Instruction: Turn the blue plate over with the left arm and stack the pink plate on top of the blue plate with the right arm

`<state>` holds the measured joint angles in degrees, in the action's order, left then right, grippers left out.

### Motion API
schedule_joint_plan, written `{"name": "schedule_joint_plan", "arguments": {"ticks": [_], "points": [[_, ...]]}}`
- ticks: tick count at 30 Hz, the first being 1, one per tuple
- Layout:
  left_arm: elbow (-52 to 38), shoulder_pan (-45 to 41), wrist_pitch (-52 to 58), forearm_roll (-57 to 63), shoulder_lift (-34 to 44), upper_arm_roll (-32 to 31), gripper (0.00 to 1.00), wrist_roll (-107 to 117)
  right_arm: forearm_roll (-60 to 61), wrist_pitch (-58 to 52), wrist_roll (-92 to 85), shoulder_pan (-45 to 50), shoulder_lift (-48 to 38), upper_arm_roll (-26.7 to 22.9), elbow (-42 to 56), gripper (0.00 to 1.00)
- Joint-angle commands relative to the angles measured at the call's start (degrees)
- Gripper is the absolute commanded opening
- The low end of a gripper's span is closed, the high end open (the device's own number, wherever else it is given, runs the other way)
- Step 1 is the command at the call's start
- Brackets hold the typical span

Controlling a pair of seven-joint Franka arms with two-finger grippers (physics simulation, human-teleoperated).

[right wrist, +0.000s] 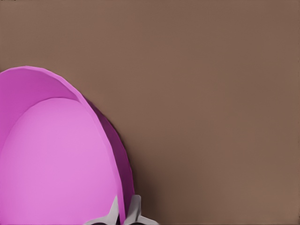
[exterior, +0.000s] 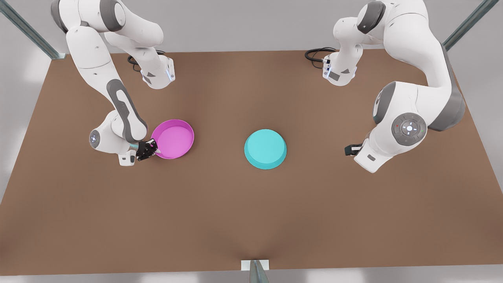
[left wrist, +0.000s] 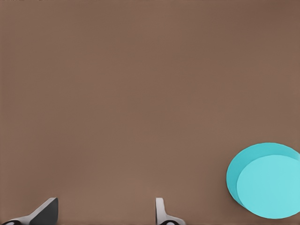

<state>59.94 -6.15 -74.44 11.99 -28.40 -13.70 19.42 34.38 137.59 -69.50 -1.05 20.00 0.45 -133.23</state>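
The pink plate [exterior: 173,138] lies hollow side up on the brown table [exterior: 251,220], toward the front view's left. My right gripper [exterior: 152,149] is shut on its near-left rim; in the right wrist view the two fingertips [right wrist: 134,210] pinch the plate's [right wrist: 56,159] thin wall, one inside and one outside. The blue plate [exterior: 265,149] rests at the table's middle with a flat plain face up. My left gripper [exterior: 352,149] hangs open to the front view's right of it, apart from it. In the left wrist view its fingers [left wrist: 47,212] are wide apart over bare table, the blue plate [left wrist: 265,180] off to one side.
Both arm bases stand at the table's far edge, with black cables [exterior: 316,54] beside them. Metal frame posts [exterior: 257,271] rise at the front edge and at the back corners. Bare tabletop stretches between the two plates and across the front.
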Motion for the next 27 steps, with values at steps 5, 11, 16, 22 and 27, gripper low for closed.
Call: {"name": "schedule_joint_plan", "arguments": {"ticks": [5,11,16,22,27], "points": [[-0.09,-0.01,0.09,0.23,0.09,-0.01,1.00,-0.18,1.74,-3.29,0.51,0.00,-0.14,-0.01,1.13,0.21],[-0.09,0.08,0.09,0.32,0.09,0.07,1.00,-0.70,1.83,-3.91,10.96,1.58,-2.68,4.74,2.28,0.21],[-0.09,0.08,0.00,1.02,0.01,0.07,1.00,-1.14,2.36,-1.01,22.74,6.94,-3.04,7.55,4.12,0.21],[-0.09,0.26,0.00,1.11,-0.26,0.25,1.00,-1.14,2.36,2.86,40.14,12.91,-2.51,12.21,8.16,0.21],[-0.09,0.78,-0.09,1.11,-0.61,0.34,1.00,-1.49,2.36,6.02,52.27,19.15,-0.84,13.70,11.41,0.21]]}}
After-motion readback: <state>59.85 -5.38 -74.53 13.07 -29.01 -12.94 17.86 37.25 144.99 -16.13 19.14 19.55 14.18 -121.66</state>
